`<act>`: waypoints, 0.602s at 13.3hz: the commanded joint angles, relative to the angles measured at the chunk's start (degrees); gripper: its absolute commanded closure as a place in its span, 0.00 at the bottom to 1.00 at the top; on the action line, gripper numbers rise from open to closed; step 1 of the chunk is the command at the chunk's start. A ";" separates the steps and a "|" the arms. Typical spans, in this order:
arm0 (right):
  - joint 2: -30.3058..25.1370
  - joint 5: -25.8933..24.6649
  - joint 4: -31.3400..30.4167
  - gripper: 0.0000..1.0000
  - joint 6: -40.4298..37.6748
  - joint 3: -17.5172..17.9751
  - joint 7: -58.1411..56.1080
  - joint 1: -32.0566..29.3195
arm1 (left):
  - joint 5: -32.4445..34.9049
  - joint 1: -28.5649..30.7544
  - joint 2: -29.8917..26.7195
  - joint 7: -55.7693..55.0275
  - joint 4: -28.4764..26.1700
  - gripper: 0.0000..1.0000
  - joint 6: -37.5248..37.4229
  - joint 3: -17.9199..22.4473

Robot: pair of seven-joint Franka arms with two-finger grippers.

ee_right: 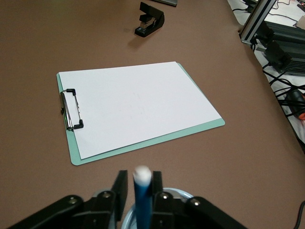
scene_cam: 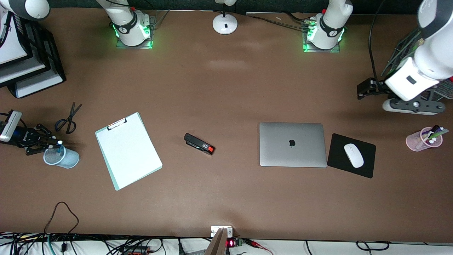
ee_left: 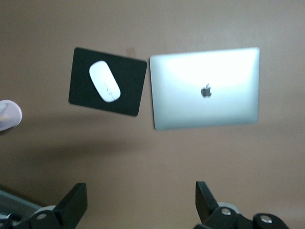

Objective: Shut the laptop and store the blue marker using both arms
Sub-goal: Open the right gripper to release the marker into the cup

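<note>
The laptop (scene_cam: 292,144) lies shut on the table, silver lid up with the dark apple logo; it also shows in the left wrist view (ee_left: 205,88). The blue marker (scene_cam: 59,144) stands white tip up in a light-blue cup (scene_cam: 67,160) at the right arm's end of the table. My right gripper (scene_cam: 53,142) is over that cup. In the right wrist view its fingers (ee_right: 120,183) stand on either side of the marker (ee_right: 142,198), with a small gap on one side. My left gripper (scene_cam: 361,91) hangs open and empty (ee_left: 140,200) above the table near the left arm's end.
A white-sheeted clipboard (scene_cam: 128,150) and a black stapler (scene_cam: 199,143) lie between the cup and the laptop, and scissors lie just behind the cup. A white mouse (scene_cam: 353,155) on a black pad (scene_cam: 336,157) lies beside the laptop. A pink cup of markers (scene_cam: 423,139) and stacked trays (scene_cam: 24,60) stand at the table's ends.
</note>
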 commanded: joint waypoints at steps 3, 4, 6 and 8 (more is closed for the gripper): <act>-1.55 0.79 1.48 0.00 -2.22 0.57 8.66 -1.26 | -0.94 1.47 -5.65 -0.08 -9.19 0.00 7.02 0.75; -2.43 0.52 1.30 0.00 -2.32 0.57 11.72 -1.17 | -0.86 2.01 -5.56 -0.08 -9.10 0.00 6.85 0.04; -5.32 -0.96 0.34 0.00 -2.23 0.66 20.15 -0.21 | -0.85 2.01 -5.56 0.63 -8.84 0.00 6.33 0.04; -10.50 -3.86 -2.81 0.00 -1.62 0.66 29.89 1.99 | -0.85 2.01 -4.86 0.63 -8.31 0.00 6.23 0.04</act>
